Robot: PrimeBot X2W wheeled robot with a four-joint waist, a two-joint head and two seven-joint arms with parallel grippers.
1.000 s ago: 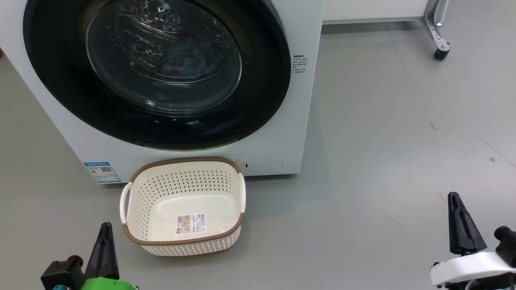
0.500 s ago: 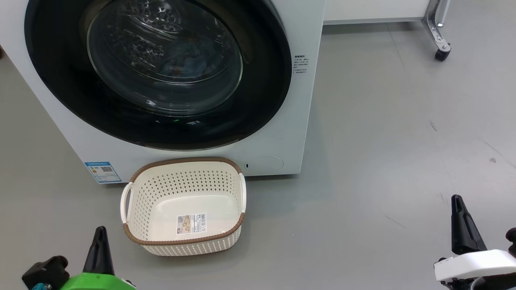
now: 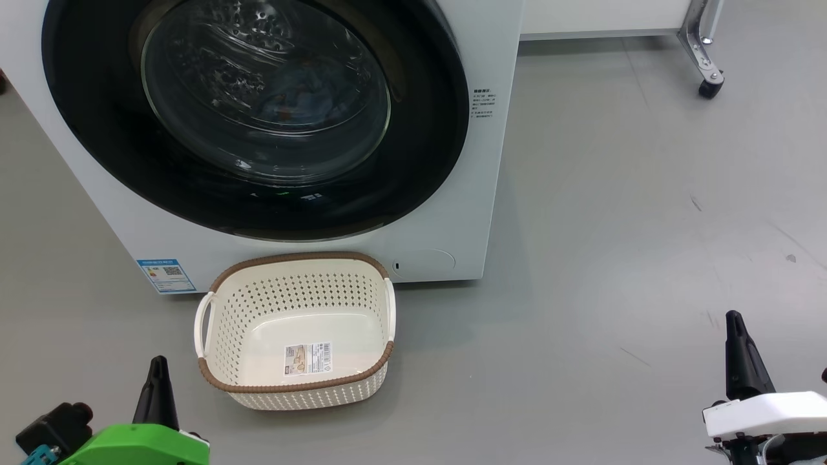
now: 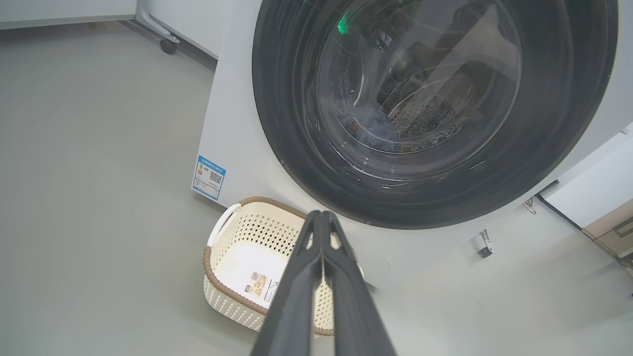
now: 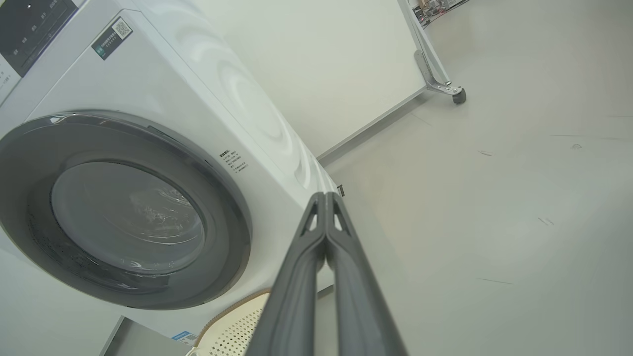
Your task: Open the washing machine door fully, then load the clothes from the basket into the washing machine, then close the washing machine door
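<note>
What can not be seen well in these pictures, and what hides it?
1. Clothes, head view: a dim blue patch behind the washing machine door glass, which reflects; their number is unclear.
2. Basket label, head view: print too small to read.
3. Control panel, right wrist view: cut off by the upper-left edges.

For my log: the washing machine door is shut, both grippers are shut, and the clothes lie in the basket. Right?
No: the head view shows the basket empty; the clothes lie behind the glass of the shut washing machine door. The rest is right.
</note>
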